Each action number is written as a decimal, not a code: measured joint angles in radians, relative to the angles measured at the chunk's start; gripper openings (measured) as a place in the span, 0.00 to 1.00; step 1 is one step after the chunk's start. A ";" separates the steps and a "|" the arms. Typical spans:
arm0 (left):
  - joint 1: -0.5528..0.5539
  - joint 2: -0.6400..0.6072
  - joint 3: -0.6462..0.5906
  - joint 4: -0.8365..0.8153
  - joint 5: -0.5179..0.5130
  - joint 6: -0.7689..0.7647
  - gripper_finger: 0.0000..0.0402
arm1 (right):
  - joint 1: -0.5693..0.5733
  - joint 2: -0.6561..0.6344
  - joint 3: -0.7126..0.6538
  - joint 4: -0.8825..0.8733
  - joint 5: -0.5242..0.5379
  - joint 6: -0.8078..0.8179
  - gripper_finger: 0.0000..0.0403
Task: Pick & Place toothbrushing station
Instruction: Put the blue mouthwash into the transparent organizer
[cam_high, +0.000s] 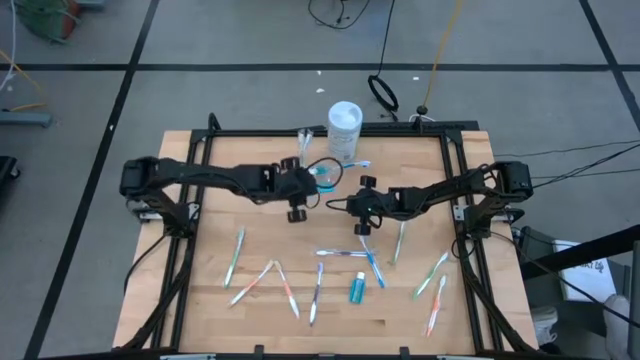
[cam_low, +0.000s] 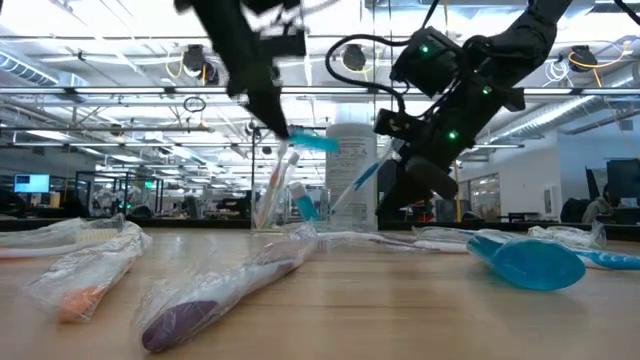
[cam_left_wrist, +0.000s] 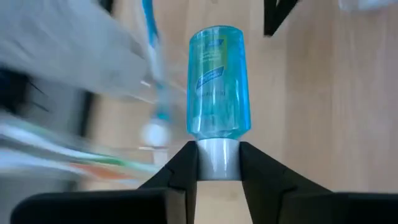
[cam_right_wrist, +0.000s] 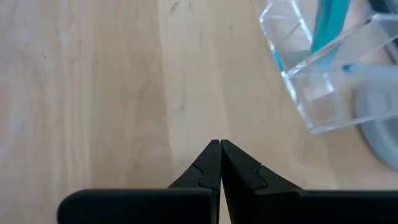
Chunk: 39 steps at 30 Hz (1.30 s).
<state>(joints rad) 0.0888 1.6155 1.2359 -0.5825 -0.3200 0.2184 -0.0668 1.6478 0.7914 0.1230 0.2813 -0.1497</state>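
My left gripper (cam_high: 310, 180) is shut on a teal-blue toothpaste tube (cam_left_wrist: 217, 81), held just above the clear plastic cup (cam_high: 322, 172) at the table's far middle. The cup also shows in the low view (cam_low: 275, 205), with several toothbrushes standing in it. My right gripper (cam_right_wrist: 219, 148) is shut and empty. It hovers over bare wood a little to the right of the cup (cam_right_wrist: 323, 68). Several wrapped toothbrushes (cam_high: 287, 290) and a second teal tube (cam_high: 357, 290) lie flat on the near half of the table. My left gripper pinches the tube's grey cap end (cam_left_wrist: 217, 158) between its two fingers. The fingers come slanting down from the table's left and lie at a wide angle to the tube. The tube (cam_low: 315, 143) sticks out beyond the fingertips, nearly level and lifted clear above the cup.
A taller white tub (cam_high: 345, 128) stands just behind the cup at the table's far edge. Toothbrushes lie scattered from the near left (cam_high: 235, 258) to the near right (cam_high: 435, 305). A black frame (cam_high: 455, 160) runs around the tabletop.
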 joint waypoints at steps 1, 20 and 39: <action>-0.002 -0.001 0.047 -0.058 -0.033 0.085 0.22 | 0.004 0.000 -0.006 -0.001 0.000 0.005 0.00; 0.138 0.168 0.140 0.022 -0.347 1.210 0.22 | 0.003 0.000 -0.042 0.066 0.001 -0.020 0.00; 0.137 0.276 0.140 0.143 -0.444 1.539 0.50 | 0.003 0.000 -0.042 0.075 0.000 -0.023 0.00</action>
<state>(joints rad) 0.2256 1.8915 1.3758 -0.4399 -0.7640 1.7578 -0.0635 1.6478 0.7490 0.1978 0.2817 -0.1724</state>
